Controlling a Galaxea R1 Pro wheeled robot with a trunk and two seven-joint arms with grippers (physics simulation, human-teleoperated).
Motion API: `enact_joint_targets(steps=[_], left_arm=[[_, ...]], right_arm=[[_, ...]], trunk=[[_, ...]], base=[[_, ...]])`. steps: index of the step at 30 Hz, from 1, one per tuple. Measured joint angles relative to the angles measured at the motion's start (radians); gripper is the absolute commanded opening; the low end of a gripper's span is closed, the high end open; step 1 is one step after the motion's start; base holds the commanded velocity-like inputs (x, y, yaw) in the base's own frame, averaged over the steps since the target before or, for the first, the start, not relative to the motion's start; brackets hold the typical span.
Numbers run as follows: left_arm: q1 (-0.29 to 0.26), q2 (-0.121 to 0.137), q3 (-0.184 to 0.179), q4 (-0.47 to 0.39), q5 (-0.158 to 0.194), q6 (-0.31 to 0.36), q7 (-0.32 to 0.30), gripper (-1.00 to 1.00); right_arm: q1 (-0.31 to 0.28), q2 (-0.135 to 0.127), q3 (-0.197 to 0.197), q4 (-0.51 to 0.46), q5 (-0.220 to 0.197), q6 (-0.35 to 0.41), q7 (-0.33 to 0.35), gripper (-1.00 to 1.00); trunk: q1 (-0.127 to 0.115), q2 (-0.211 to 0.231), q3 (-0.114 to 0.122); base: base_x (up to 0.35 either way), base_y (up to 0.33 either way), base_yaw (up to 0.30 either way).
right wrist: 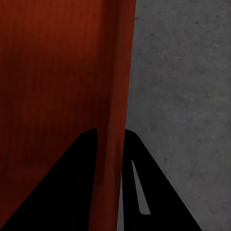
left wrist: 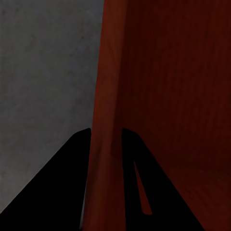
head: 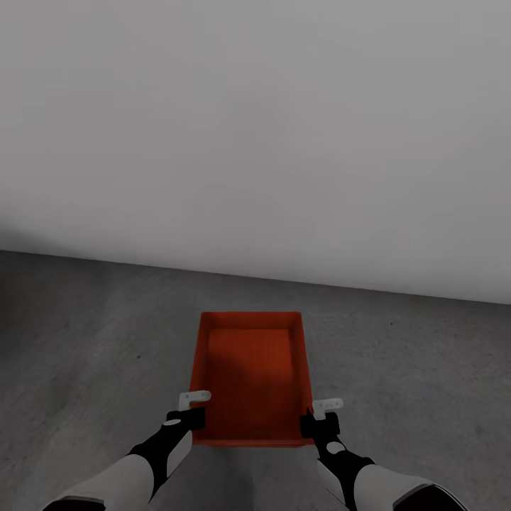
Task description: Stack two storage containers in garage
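A plain white-grey wall [head: 255, 128] rises ahead and meets the dark grey mottled concrete floor [head: 85, 341], which spreads beneath everything else. An open orange-red storage container [head: 252, 376] is carried in front of the robot, above that floor and short of the wall, its long axis pointing toward the wall. The left gripper [head: 190, 410] is clamped on its left side wall near the close corner, a finger [left wrist: 72, 183] on each face, and the right gripper [head: 321, 417] pinches the right side wall likewise.
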Motion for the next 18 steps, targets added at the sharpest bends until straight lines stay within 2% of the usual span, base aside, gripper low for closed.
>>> enact_joint_targets(steps=[7,18], left_arm=[[0.0,0.0,-0.002,-0.002,0.001,0.0,0.0,-1.0],[0.0,0.0,-0.002,-0.003,0.001,0.0,0.0,-1.0]], right_arm=[[0.0,0.0,0.0,0.0,-0.002,-0.003,0.0,-1.0],[0.0,0.0,0.0,0.0,-0.001,-0.004,0.0,-1.0]], trunk=[[0.0,0.0,0.0],[0.0,0.0,0.0]], base=[[-0.096,0.0,0.0],[-0.008,0.0,0.0]])
